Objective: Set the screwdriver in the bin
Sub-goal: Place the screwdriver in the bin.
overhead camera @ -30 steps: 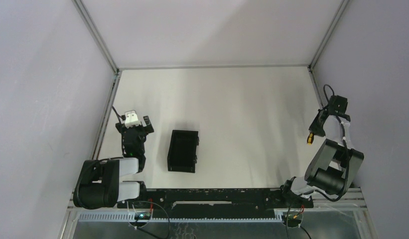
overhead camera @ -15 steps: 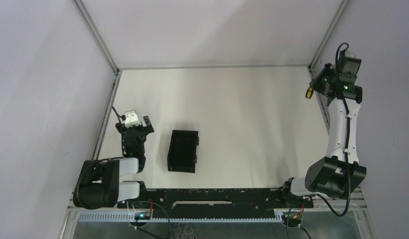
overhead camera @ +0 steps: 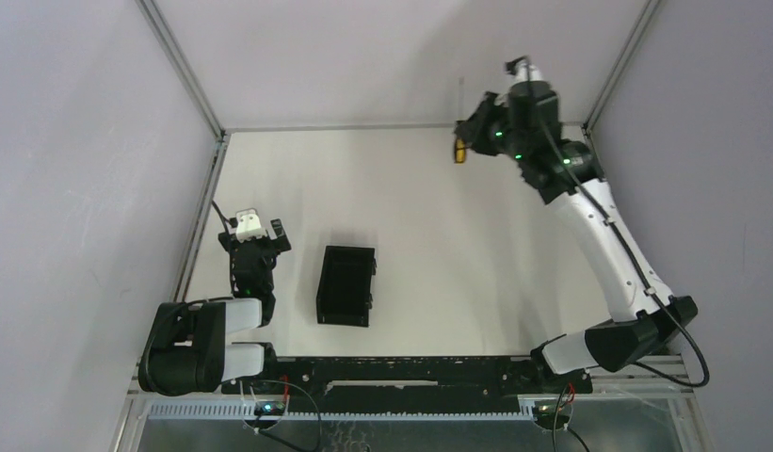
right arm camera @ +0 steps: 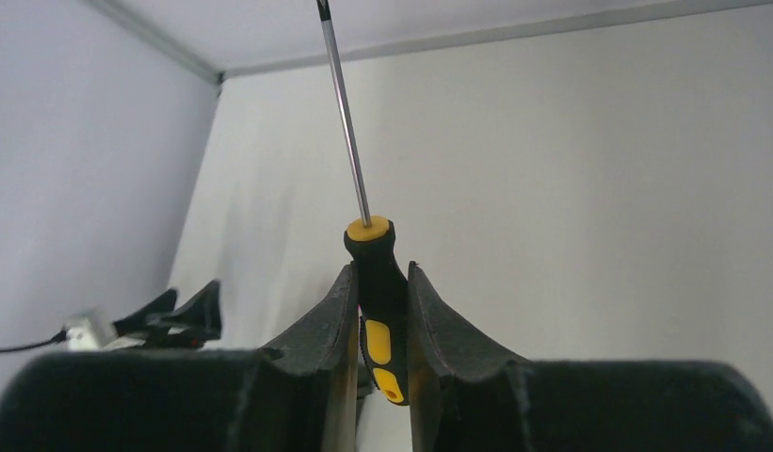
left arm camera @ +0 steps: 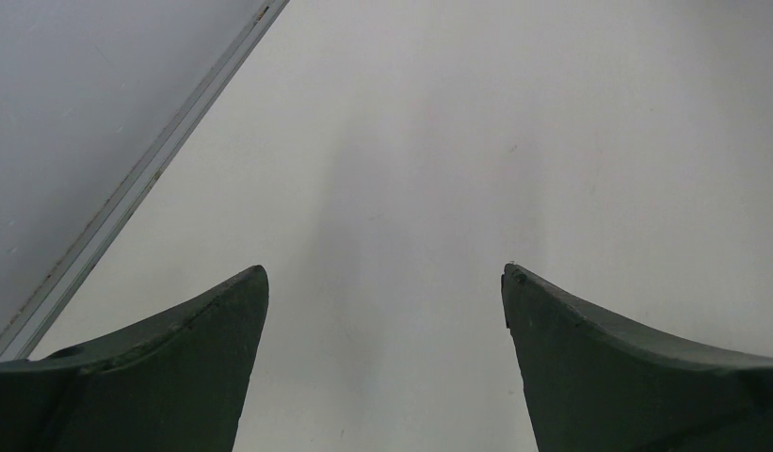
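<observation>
- I am seeing the right gripper (right arm camera: 378, 273) clamping the screwdriver (right arm camera: 374, 247) by its yellow-and-black handle. The jaws are pressing on both sides, and the thin shaft is pointing out ahead of the fingers.
- The tool is hanging in the air over the far right part of the table (overhead camera: 429, 235), near the back edge. It is well apart from the bin (overhead camera: 344, 316), which is sitting open side up on the near left part.
- For this carry I am planning a smooth sweep across and toward me, high enough that the long shaft is clearing the bin's wall.
- I am then lining the tool up along the bin's long side before lowering, so the tip is not catching on a rim.
- I am judging the grip as firm but narrow, so I am avoiding quick wrist turns that could lever the handle loose.
- The right arm is reaching out almost fully, raised high, with its wrist turned toward the left.
- The left gripper (left arm camera: 382, 282) is sitting low near the bin's left side, not touching it, with its jaws wide apart and holding nothing.
</observation>
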Robot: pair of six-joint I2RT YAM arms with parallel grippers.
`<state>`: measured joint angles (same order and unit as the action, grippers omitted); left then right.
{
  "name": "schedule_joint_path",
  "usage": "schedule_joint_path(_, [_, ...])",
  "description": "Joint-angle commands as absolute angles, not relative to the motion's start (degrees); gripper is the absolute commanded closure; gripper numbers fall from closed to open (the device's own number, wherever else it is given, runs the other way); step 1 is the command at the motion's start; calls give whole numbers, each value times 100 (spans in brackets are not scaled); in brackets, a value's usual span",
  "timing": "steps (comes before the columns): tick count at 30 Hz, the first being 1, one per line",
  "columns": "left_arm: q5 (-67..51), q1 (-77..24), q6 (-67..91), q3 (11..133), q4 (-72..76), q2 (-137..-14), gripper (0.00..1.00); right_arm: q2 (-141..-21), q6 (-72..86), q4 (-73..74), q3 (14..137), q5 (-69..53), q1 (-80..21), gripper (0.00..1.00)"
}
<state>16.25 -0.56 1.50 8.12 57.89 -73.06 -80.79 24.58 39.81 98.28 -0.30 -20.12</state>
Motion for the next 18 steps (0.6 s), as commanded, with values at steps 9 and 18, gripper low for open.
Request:
schedule_joint_path(9, [1615,-18,73,1104,6027,-7198,2,-9094,3377,2787,9272,1388,-4913,100])
schedule_joint_path(18, [1615,-18,74,1101,6021,-7198,2,-10108,3662,2533,9132,1500,-5830,100])
